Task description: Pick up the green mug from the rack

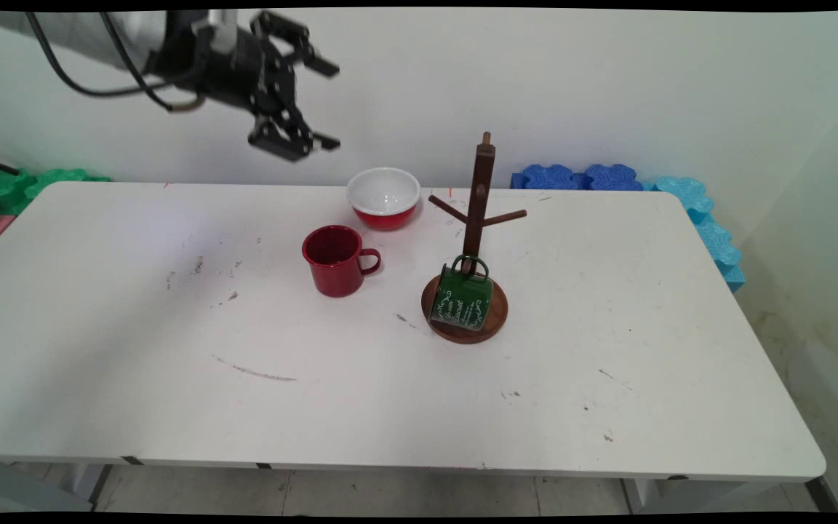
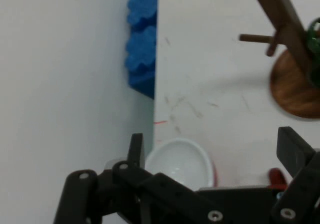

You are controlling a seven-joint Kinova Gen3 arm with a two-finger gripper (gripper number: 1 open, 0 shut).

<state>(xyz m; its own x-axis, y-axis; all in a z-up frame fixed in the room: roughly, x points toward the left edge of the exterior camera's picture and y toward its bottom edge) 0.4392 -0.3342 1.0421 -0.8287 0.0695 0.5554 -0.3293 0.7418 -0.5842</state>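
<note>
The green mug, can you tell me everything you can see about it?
The green mug is dark green and glossy, with pale curly lettering and swirls on its side. It hangs by its handle from a low peg of the wooden mug tree, tilted, and its lower end appears to rest on the tree's round base. Its mouth faces away, so its inside is hidden. The end effector is far from it, open.

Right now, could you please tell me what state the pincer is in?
Pincer: open, holding nothing, raised above the table near the bowl.
</note>
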